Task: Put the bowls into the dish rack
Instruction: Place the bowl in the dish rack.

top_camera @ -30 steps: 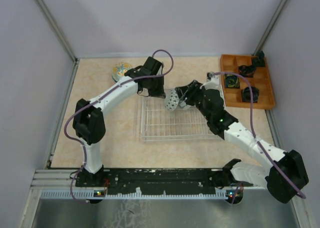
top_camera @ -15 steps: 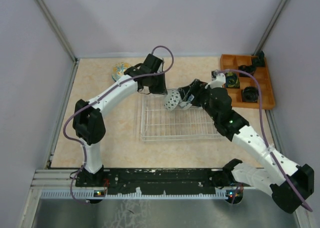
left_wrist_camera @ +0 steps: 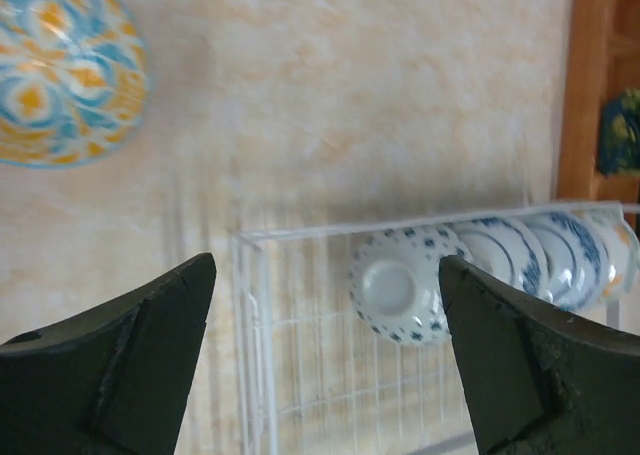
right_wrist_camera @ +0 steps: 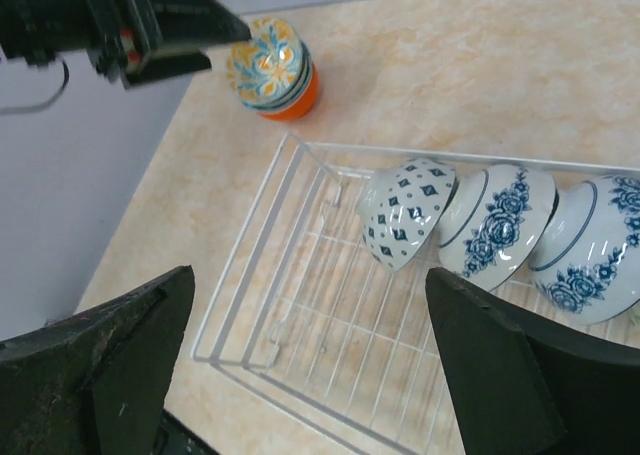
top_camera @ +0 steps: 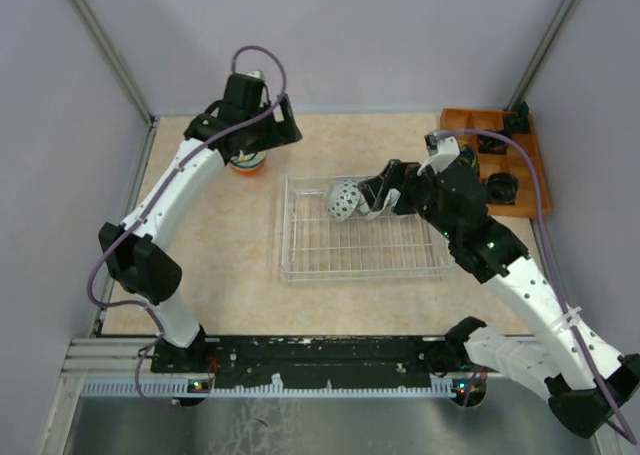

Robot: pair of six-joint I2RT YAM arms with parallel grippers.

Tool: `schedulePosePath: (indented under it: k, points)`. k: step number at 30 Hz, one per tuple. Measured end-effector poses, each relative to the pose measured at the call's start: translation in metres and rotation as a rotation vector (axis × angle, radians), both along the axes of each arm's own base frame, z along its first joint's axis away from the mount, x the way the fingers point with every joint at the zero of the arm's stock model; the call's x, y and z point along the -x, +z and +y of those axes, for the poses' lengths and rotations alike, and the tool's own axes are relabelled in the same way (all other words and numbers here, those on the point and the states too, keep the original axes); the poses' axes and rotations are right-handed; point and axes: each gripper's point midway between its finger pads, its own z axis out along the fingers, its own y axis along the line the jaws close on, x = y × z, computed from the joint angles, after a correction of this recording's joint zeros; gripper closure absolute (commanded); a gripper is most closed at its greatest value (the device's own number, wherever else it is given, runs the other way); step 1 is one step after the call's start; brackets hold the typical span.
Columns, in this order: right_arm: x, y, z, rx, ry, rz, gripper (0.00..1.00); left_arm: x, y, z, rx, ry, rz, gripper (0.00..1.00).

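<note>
The dish rack (top_camera: 340, 255) lies in the middle of the table (top_camera: 220, 265), and its near part holds nothing. Along its far side stands a row of bowls (right_wrist_camera: 497, 230), each one on its edge and leaning on the next. The leftmost bowl (right_wrist_camera: 408, 225) is white with small blue diamonds, and the two beside it carry blue flowers. The left wrist view shows more bowls further along the row, but I cannot count them exactly.

The right gripper (right_wrist_camera: 308, 275) hangs above the rack, near this row. Its two fingers are spread wide and nothing is between them.

Further away, past the far left corner of the rack, an orange bowl (top_camera: 245, 163) stands upright on the table, apart from the rack. Inside it sits a bowl with a blue and yellow pattern. The left gripper (left_wrist_camera: 325, 275) hovers above this place with its fingers also wide apart, and it grips nothing.

At the far right lies a wooden tray (top_camera: 530, 190) with black items (top_camera: 500, 187) in its compartments.
</note>
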Motion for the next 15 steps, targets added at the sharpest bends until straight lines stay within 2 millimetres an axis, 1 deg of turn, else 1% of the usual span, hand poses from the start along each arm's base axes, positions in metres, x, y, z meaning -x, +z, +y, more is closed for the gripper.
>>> schedulePosePath:
  k: [2, 4, 6, 7, 10, 12, 14, 15]
  points:
    - [0.006, -0.001, 0.003, 0.024, 0.038, 0.014, 0.05, -0.015, 0.005, 0.028, -0.001, 0.067, -0.010, 0.01]
    - [0.011, -0.002, 0.005, 0.043, 0.073, 0.022, 0.10, -0.028, 0.003, 0.058, -0.019, 0.136, -0.008, 0.01]
    - [0.015, -0.004, 0.007, 0.060, 0.102, 0.031, 0.15, -0.041, 0.000, 0.087, -0.045, 0.201, -0.004, 0.03]
    - [0.017, -0.006, 0.009, 0.067, 0.118, 0.036, 0.17, -0.043, -0.002, 0.091, -0.051, 0.210, -0.001, 0.04]
    - [0.022, -0.015, 0.013, 0.086, 0.160, 0.062, 0.21, -0.057, -0.019, 0.116, -0.093, 0.263, 0.029, 0.09]
    - [0.023, -0.021, 0.016, 0.094, 0.182, 0.082, 0.23, -0.064, -0.036, 0.130, -0.123, 0.288, 0.059, 0.15]
    - [0.024, -0.026, 0.020, 0.099, 0.200, 0.099, 0.23, -0.071, -0.055, 0.142, -0.153, 0.306, 0.093, 0.24]
    - [0.024, -0.028, 0.022, 0.100, 0.210, 0.108, 0.24, -0.074, -0.064, 0.147, -0.169, 0.314, 0.108, 0.27]
